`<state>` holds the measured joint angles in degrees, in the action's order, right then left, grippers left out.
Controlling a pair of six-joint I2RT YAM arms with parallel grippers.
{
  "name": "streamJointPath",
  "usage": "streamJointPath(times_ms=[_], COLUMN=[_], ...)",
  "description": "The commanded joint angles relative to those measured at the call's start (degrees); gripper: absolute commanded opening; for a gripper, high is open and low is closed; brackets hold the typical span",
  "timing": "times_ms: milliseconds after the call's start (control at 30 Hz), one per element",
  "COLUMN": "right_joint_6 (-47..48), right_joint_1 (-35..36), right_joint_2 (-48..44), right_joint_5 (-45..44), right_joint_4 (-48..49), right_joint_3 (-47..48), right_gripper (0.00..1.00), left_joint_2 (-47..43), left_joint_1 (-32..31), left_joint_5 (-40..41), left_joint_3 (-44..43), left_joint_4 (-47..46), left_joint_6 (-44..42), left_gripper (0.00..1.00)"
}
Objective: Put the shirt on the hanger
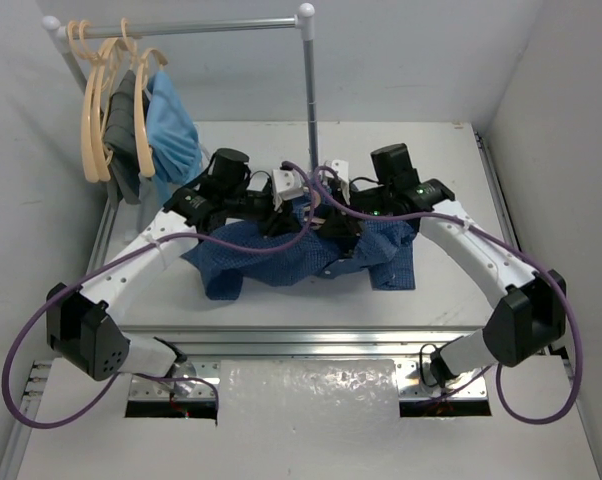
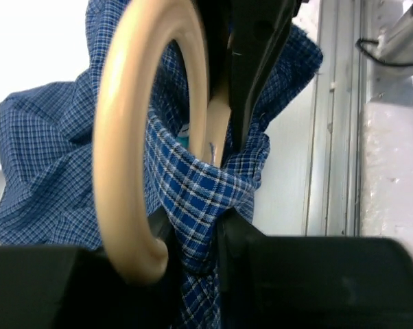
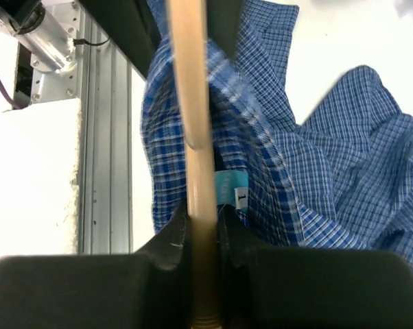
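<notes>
Left wrist view: the left jaws pinch the collar of the dark blue checked shirt [image 2: 49,171], just beside the pale tan curved hanger [image 2: 117,137]. The right jaws are closed on the hanger. The shirt lies bunched on the white worktop [image 1: 281,310] between the arms. If the cloth slips, I think the collar could drop off. A small teal label [image 3: 230,192] seems to show a 1.

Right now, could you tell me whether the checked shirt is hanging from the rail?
No, the shirt lies bunched on the table, well below the rail.
</notes>
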<state>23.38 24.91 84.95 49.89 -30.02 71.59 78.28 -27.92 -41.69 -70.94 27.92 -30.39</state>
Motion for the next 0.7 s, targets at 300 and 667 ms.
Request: streamJointPath(times_ms=[300,667], right_joint_6=[0.27,-2.19], right_joint_1=[-11.11,-11.63], right_joint_2=[-4.44,-3.48], right_joint_5=[-6.38,-10.16], right_joint_4=[-13.92,-15.50], right_joint_3=[5.23,11.99], right_gripper=[0.00,0.00], left_joint_2=[-4.45,-7.09], left_joint_1=[4.10,6.39], left_joint_5=[10.92,24.04], left_joint_3=[-2.37,6.25], left_joint_4=[-3.85,8.70], left_joint_6=[0.96,-2.57], left_gripper=[0.68,0.69])
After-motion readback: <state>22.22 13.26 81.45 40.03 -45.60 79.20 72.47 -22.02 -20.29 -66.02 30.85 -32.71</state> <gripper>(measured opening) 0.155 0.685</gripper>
